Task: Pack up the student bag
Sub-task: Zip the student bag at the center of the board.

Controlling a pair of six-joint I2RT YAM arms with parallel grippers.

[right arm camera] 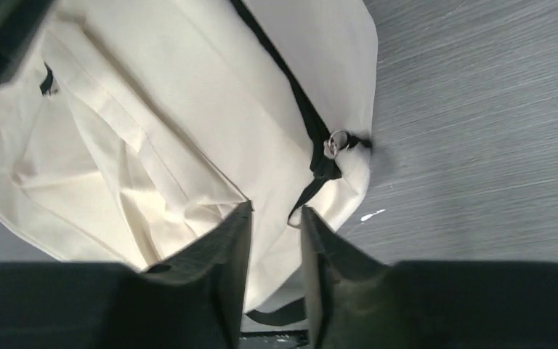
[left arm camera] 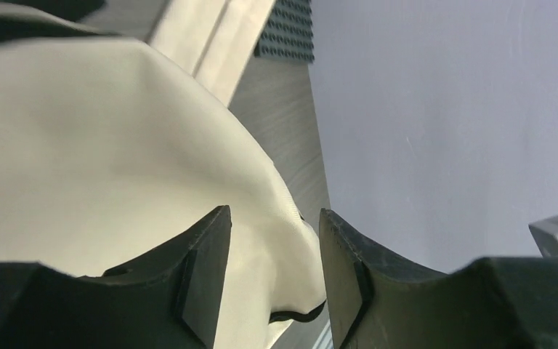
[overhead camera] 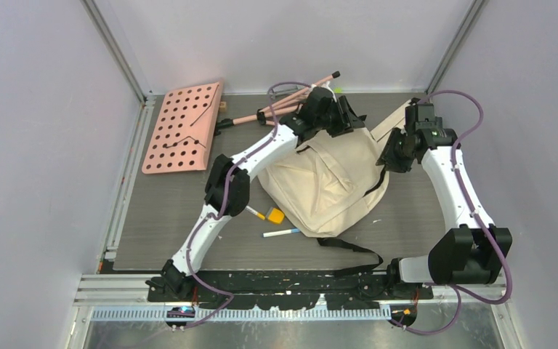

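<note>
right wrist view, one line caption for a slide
Right gripper, slightly open, hovers over the cream student bag near its black strap and metal ring on the grey table.

L gripper (left arm camera: 274, 214): jaws apart; student bag (left arm camera: 102, 145) cloth fold btwn fingers; table (left arm camera: 290, 138) behind

Grey table (overhead camera: 160, 211) with student bag (overhead camera: 327, 185), marker (overhead camera: 281, 233)

The cream-beige student bag (overhead camera: 327, 183) lies slumped and creased mid-table, black webbing strap trailing toward the near edge.
</note>
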